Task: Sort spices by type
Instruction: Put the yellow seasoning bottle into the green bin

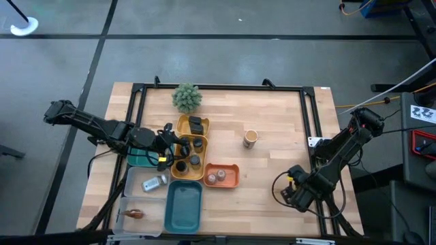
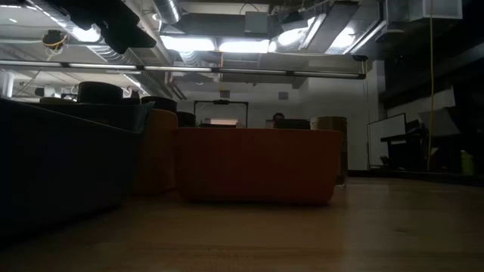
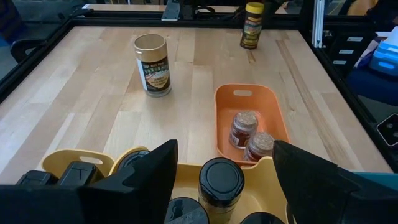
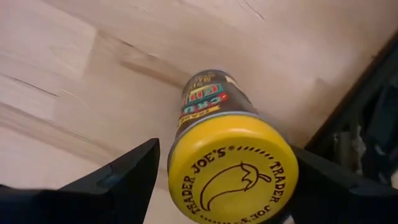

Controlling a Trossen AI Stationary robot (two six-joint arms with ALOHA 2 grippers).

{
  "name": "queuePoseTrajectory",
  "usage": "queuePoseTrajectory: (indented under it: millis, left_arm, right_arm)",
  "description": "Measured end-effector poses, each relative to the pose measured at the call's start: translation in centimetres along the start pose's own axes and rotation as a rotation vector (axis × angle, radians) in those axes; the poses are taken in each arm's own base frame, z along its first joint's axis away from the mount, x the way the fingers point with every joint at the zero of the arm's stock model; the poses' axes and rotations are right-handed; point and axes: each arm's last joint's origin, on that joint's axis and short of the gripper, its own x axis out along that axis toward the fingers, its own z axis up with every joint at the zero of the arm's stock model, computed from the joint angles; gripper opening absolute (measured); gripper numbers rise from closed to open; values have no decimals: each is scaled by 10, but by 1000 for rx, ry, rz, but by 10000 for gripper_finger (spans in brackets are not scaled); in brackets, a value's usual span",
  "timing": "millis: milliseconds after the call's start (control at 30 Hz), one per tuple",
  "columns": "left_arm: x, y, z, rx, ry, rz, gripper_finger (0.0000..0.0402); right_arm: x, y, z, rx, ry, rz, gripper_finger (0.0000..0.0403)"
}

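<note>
Bright ceiling lights glow over a dim room with a grey tiled floor.

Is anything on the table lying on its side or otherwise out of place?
Yes. One jar lies on its side in the clear tray, while the jars in the yellow tray and the orange tray stand upright. A tan-capped jar stands alone on bare wood.
</note>
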Motion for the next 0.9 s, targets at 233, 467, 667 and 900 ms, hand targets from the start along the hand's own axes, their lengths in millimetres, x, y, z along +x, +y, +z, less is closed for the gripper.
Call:
queuePoseTrajectory:
  millis: [233, 467, 667, 900]
  left_arm:
    - [0, 0, 0, 0, 0, 0, 251]
    - [0, 0, 0, 0, 0, 0, 251]
    - [0, 0, 0, 5, 0, 0, 251]
    - [0, 0, 3, -5, -25, -4, 251]
  right_arm:
    - [0, 1, 1, 2, -37, 19, 290]
    - [0, 5, -1, 0, -17, 63, 234]
    - [-1, 11, 1, 4, -109, 158, 233]
    - [-5, 29, 12, 45, -285, 363, 247]
